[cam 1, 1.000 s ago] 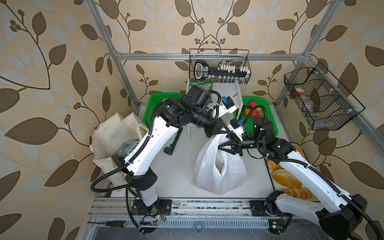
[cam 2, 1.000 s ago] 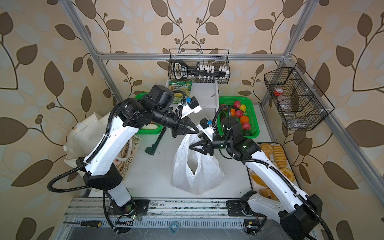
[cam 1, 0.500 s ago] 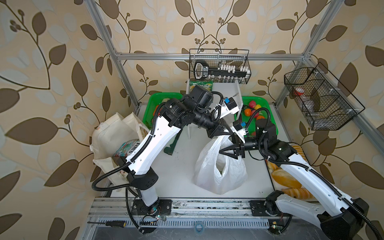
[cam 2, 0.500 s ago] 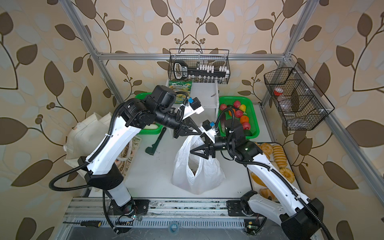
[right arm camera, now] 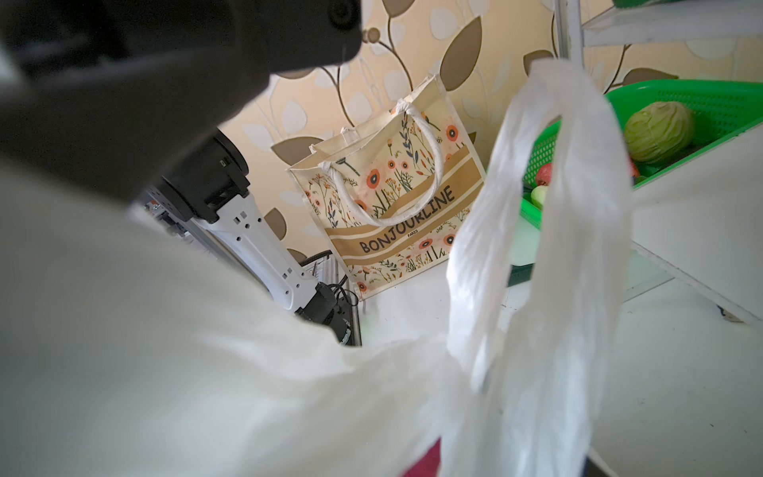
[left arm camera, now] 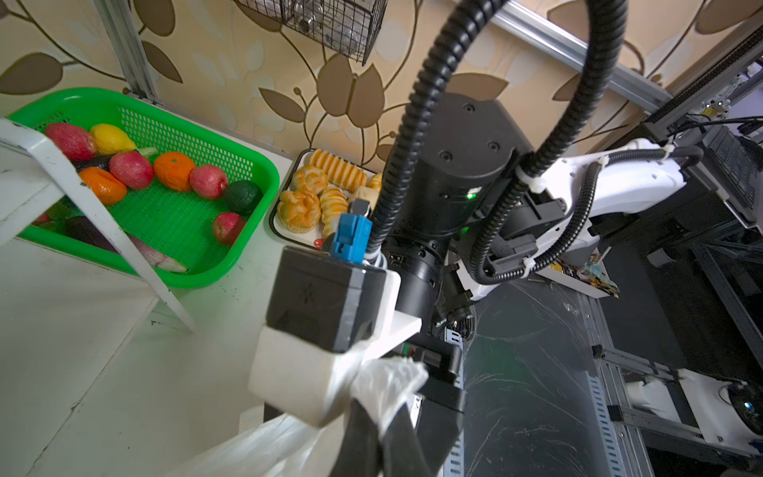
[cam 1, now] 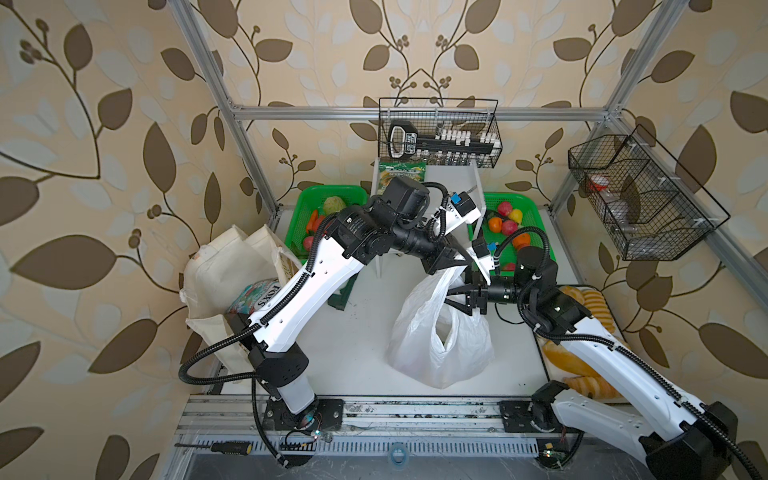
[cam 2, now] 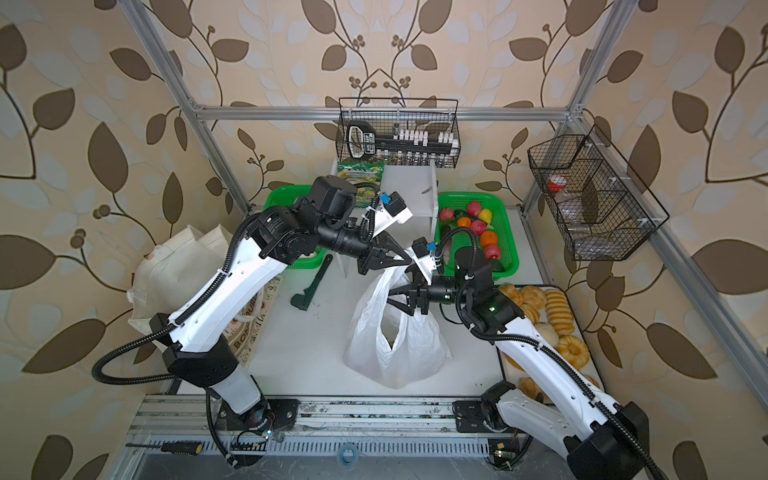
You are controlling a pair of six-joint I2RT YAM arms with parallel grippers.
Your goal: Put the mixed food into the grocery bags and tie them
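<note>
The step in hand appears to be tying the white plastic bag, which stands on the counter between the two arms. The left end effector is clenched on one loop handle and holds it up taut, so the bag hangs tall and narrow beneath it. The right end effector is released, its jaws spread wide just beside the bag's upper edge with the bag's film between them. To do this well, the right arm would probably need to gather the slack second handle, which the wrist view shows only as a blur, bunching the film before closing so it cannot slide out. The left arm should hold its tension without lifting the bag off the counter, since the thin plastic could tear or spill. The canvas tote stands well apart at the left edge, upright, with the FOX'S packet showing in its mouth.
</note>
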